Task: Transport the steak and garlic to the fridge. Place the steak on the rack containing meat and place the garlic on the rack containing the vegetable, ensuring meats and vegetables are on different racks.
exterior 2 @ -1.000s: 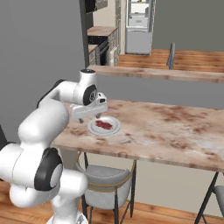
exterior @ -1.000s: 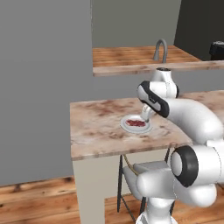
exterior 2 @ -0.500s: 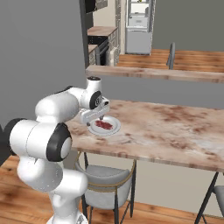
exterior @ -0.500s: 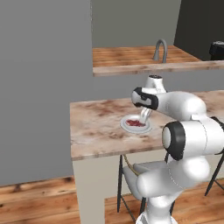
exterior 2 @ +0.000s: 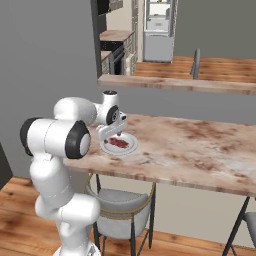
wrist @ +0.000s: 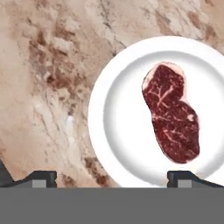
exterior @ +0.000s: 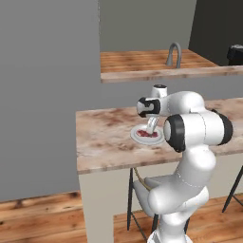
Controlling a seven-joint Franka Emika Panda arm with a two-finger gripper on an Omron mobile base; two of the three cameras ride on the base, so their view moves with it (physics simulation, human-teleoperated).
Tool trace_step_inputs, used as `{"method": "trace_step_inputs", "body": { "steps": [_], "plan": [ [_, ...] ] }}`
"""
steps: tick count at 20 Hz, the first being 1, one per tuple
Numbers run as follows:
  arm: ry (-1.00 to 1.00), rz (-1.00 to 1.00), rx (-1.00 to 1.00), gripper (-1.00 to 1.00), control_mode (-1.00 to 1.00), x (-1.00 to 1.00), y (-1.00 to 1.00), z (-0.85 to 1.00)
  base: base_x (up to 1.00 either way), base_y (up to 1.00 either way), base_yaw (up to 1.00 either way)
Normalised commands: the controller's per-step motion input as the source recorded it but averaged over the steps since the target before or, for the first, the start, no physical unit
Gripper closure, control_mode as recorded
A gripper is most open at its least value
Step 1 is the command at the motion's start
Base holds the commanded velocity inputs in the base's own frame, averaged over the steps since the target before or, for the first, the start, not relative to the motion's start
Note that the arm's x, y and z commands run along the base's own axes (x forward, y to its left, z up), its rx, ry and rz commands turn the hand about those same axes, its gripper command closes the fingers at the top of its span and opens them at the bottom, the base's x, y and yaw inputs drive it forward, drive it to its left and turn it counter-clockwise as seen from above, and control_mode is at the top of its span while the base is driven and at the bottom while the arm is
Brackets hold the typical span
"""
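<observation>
The steak [wrist: 171, 118] lies flat on a round white plate [wrist: 113, 131], near the plate's middle in the hand view, its dark red face marbled with fine white lines and a pale pink fat edge at its upper end. The plate [exterior: 140, 137] rests on the brown-veined marble counter [exterior: 102, 137], near the counter's front edge and toward its left end as seen from the left base view. The gripper [wrist: 111, 177] hangs just above the plate, pointing down at it, with its fingers [wrist: 41, 178] spread wide apart and nothing between them; the steak lies off to one side of the gap, nearer one fingertip. In the right base view the gripper [exterior 2: 114, 133] sits over the plate's near-left rim [exterior 2: 107, 148], the steak [exterior 2: 120, 143] just beside it. The fridge [exterior 2: 158, 30] stands far back, past a wood-topped counter [exterior 2: 200, 67] bearing a curved faucet [exterior 2: 196, 62]. A grey-seated stool [exterior 2: 117, 200] stands under the marble counter.
</observation>
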Motion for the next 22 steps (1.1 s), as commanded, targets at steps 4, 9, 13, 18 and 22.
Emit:
{"method": "trace_step_inputs", "body": {
  "steps": [4, 9, 13, 18, 22],
  "plan": [
    [0.01, 0.04, 0.00, -1.00, -1.00, 0.31, 0.00, -0.21, 0.00, 0.00, 0.00],
    [0.00, 0.06, -0.02, -1.00, -1.00, 0.41, 0.00, -0.30, 0.00, 0.00, 0.00],
    [0.00, 0.03, -0.01, -1.00, -1.00, 0.26, 0.00, -0.27, 0.00, 0.00, 0.00],
    [0.00, 0.03, 0.00, -1.00, -1.00, 0.25, -0.01, -0.24, 0.00, 0.00, 0.00],
    [0.00, 0.02, 0.00, -1.00, -1.00, 0.25, 0.00, -0.27, 0.00, 0.00, 0.00]
  ]
}}
